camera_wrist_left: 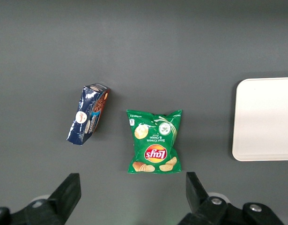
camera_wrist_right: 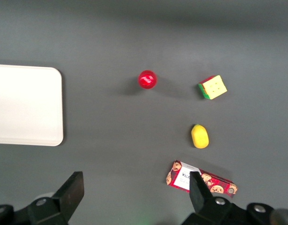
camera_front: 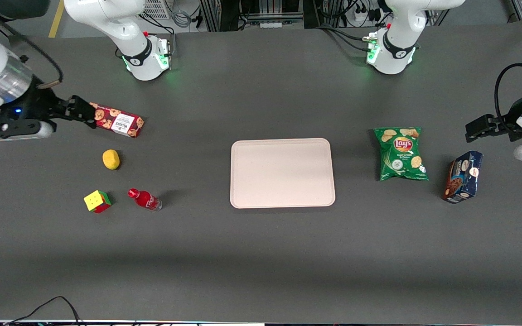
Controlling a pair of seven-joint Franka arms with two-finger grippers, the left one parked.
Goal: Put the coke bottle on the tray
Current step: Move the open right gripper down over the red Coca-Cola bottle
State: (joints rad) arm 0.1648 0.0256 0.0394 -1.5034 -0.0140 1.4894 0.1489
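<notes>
One dark grey table carries seven loose things, one of each kind. The largest is the single tray, pale pinkish-beige with rounded corners and a low rim, lying flat at the middle of the table with nothing on it. Toward the parked arm's end lie one green Lay's chip bag, at about 3 o'clock from the tray in the front view and well apart from it, and one dark blue cookie box farther out along the same direction.

Toward the working arm's end sit the other four. One red cookie box lies on its side at about 10 o'clock from the tray, farther from the front camera than the rest of its group. One yellow lemon rests at 6 o'clock from that box. One Rubik's cube stands at about 7 o'clock from the lemon. The one coke bottle stands upright on the table, just beside the cube at the cube's 3 o'clock and well apart from the tray, at about the tray's 8 o'clock; its red cap shows from above in the right wrist view.

The gripper hangs above the table near the red cookie box's end, its two fingers spread wide and holding nothing.
</notes>
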